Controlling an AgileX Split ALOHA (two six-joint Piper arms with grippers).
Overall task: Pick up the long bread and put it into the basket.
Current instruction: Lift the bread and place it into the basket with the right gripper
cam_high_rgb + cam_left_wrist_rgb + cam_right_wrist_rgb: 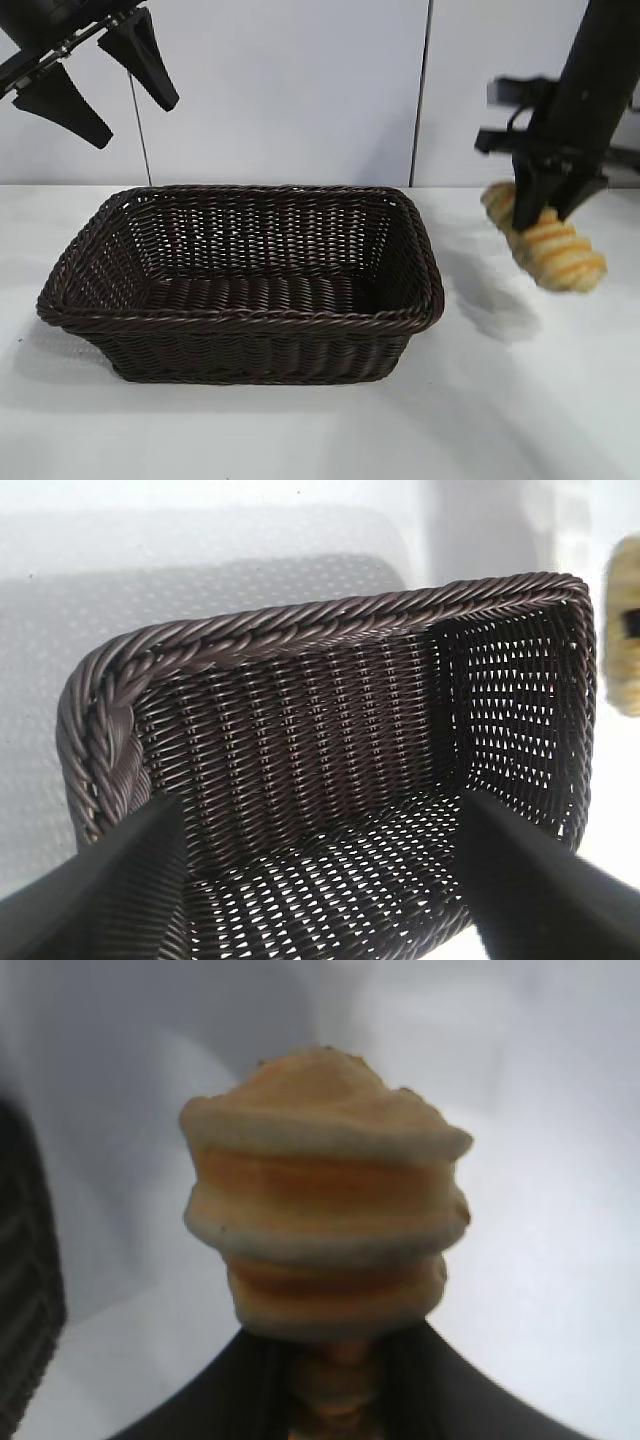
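Observation:
The long bread (pixel 552 248), golden-yellow with orange-brown stripes, hangs tilted in the air right of the basket, above the white table. My right gripper (pixel 544 212) is shut on it near its middle. In the right wrist view the bread (pixel 325 1200) stands end-on between the dark fingers (pixel 220 1395). The dark brown wicker basket (pixel 240 312) sits at the table's centre and is empty. My left gripper (pixel 100 85) is open, raised above the basket's far left corner. In the left wrist view its fingers (pixel 95 890) frame the basket (pixel 300 630).
The white table (pixel 530 400) spreads around the basket, with a pale wall behind. The basket's edge (pixel 25 1290) shows at the side of the right wrist view. The bread's end (pixel 624 630) shows beyond the basket's right side in the left wrist view.

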